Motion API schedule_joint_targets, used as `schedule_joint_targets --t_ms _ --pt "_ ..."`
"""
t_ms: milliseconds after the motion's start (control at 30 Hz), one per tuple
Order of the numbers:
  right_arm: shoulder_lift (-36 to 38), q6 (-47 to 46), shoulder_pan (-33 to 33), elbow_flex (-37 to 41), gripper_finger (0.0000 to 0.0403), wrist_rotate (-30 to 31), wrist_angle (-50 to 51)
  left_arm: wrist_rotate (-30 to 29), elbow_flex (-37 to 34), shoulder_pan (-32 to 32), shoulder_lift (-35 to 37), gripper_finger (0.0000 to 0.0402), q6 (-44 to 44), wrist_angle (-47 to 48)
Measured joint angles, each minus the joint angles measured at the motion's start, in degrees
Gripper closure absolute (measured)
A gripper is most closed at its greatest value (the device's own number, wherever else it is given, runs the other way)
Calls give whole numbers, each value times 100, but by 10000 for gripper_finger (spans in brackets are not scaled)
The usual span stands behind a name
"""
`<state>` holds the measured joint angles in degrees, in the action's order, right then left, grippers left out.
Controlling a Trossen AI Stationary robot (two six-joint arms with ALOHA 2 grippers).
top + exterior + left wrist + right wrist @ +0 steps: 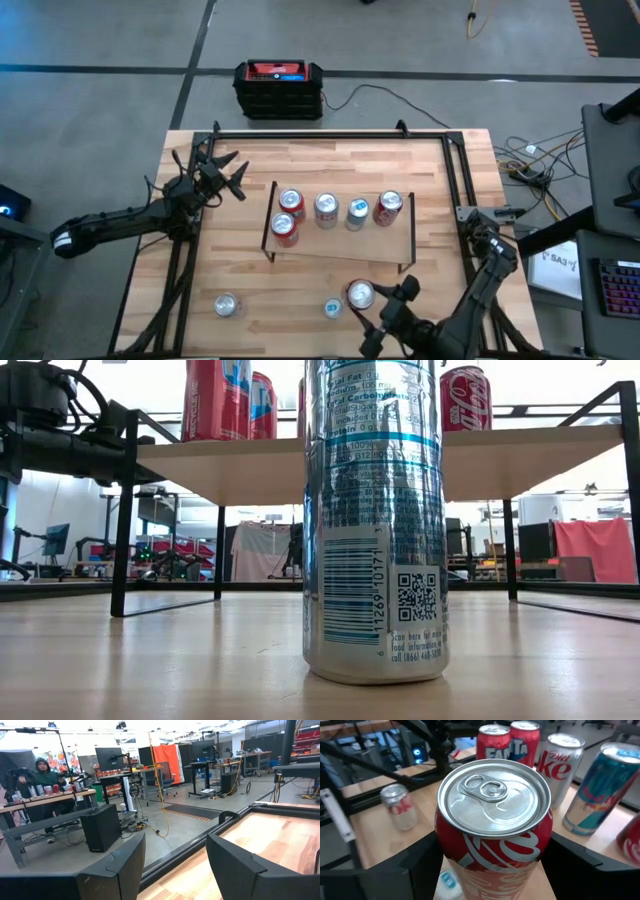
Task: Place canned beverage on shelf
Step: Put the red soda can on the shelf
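Observation:
My right gripper [372,306] is shut on a red cola can [495,820] near the table's front edge, in front of the shelf [340,246]. The shelf is a low light-wood board on thin black legs at the table's middle. Several cans stand upright on its board, among them a Fanta can [492,742] and a Diet Coke can [561,765]. A slim silver-blue can [375,520] stands on its base on the table just left of the held can. My left gripper [228,178] waits open at the far left, level, with nothing between its fingers [120,870]. My right gripper pinches the red can's side wall [451,851], below the top rim, between its two fingers [415,865]. The fingers come from the table's near right side, slanting slightly down. The can is upright, top up, held above the table; the slim can's top [448,880] shows beneath it.
A silver can [227,305] stands on the table at the near left. Black frame rails [330,134] run along the table's far and side edges. A black and red case [279,88] sits on the floor beyond the far edge. A person sits at a desk in the room behind.

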<state>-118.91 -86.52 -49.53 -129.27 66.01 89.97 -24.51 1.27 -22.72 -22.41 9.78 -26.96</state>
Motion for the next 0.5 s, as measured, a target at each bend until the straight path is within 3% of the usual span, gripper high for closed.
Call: schedule_joint_targets --t_ms 500 --pt "-9 395 1008 119 128 -194 7 -2 -1 0 0 207 0 0"
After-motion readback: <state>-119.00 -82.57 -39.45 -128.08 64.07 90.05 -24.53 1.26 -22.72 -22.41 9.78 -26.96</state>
